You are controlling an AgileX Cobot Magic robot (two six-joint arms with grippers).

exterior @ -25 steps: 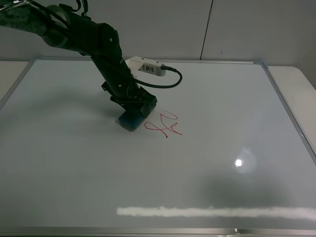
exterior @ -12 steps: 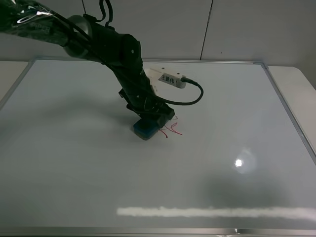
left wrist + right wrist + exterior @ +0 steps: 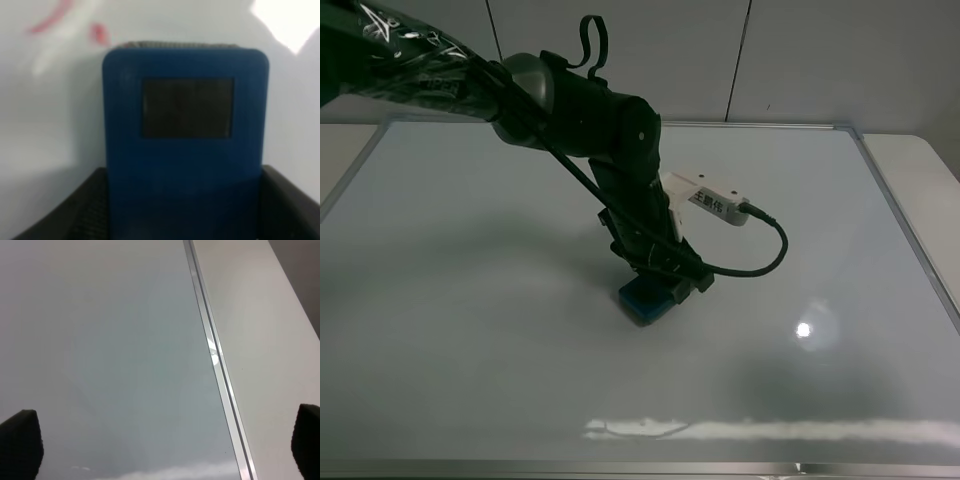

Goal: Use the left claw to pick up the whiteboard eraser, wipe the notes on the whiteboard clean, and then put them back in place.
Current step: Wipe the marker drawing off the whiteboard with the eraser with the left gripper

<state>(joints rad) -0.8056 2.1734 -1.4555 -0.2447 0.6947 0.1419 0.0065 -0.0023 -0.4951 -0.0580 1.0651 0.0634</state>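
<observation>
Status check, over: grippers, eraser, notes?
Copy: left claw shut on whiteboard eraser, down on whiteboard; right gripper open, empty. Red notes partly visible past eraser. No obstacle seen.

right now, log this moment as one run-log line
phase: wiping | left claw: shut on whiteboard eraser, on whiteboard | notes: faint red traces beyond eraser | right claw: open, empty

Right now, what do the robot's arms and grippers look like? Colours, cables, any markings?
The left arm is glossy black with rounded joints, ending in the black left claw. A white rectangular module with dark printed characters sits near the wrist; a black cable loops from it. Only two dark fingertips of the right gripper show.
</observation>
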